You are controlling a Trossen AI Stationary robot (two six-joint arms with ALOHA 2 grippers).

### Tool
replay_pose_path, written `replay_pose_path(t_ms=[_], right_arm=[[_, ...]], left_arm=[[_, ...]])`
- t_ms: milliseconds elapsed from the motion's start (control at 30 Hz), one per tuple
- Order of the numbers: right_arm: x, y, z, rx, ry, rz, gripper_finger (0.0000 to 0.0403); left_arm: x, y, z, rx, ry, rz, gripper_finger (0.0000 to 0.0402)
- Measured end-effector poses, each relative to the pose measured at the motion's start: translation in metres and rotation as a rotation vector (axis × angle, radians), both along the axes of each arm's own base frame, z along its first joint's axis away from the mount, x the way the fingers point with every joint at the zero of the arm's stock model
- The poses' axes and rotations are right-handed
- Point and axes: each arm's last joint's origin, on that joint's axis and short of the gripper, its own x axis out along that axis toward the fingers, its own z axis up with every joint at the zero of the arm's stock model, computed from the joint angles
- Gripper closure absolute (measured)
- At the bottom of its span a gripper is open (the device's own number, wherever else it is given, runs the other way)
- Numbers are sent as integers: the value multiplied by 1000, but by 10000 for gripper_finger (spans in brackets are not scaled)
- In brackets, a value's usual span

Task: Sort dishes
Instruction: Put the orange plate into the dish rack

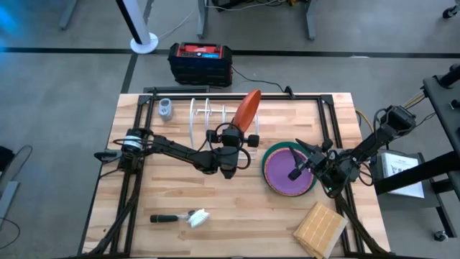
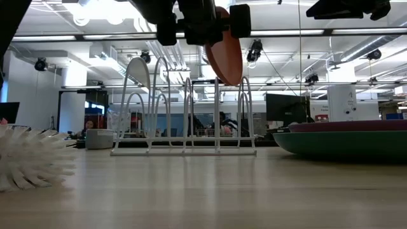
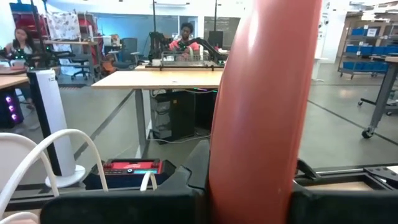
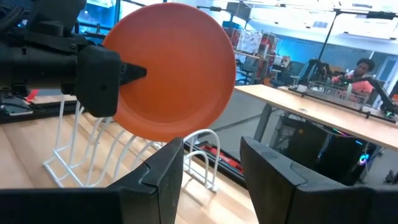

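My left gripper (image 1: 230, 141) is shut on the orange plate (image 1: 248, 109), which it holds on edge over the white wire rack (image 1: 214, 124). In the low view the orange plate (image 2: 227, 54) has its lower edge about level with the tops of the rack's (image 2: 184, 114) loops. The purple plate (image 1: 287, 173) lies flat on the larger teal-green plate (image 1: 267, 157), right of the rack. My right gripper (image 1: 297, 171) is open and empty above the purple plate. The brownish speckled plate is not plainly in view. My left gripper pinches the orange plate's near rim (image 4: 138, 73) between its two fingers, one on each face. The fingers come about level from the table's near side, pointing to the far edge. The plate stands upright on edge, lifted clear of the table.
A wooden block (image 1: 320, 229) lies at the near right corner. A dish brush (image 1: 180, 217) lies near the front edge, left of centre. A small grey thing (image 1: 166, 109) stands left of the rack. A black and red box (image 1: 200, 61) sits on the floor beyond the table.
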Motion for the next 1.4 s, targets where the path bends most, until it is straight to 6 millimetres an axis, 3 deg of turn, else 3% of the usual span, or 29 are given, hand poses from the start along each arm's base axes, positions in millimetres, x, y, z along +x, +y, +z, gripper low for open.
replay_pose_path(t_ms=[300, 533, 700, 1000, 1267, 1400], right_arm=[[-1, -1, -8, 37, -54, 32, 262], [4, -16, -25, 171, -236, 143, 332], [16, -30, -32, 207, -261, 215, 395], [37, -63, -55, 383, -197, 261, 401], [52, -93, -47, 502, -201, 470, 402], [57, -110, -45, 526, -163, 433, 402]], left_arm=[[0, 0, 0, 0, 2, 0, 380], [0, 0, 0, 2, 13, -1, 380], [0, -1, 0, 2, 13, -2, 380], [0, -1, -1, 2, 12, -1, 380], [0, -1, -3, 2, 15, -2, 380], [0, -1, -3, 2, 17, -2, 380]])
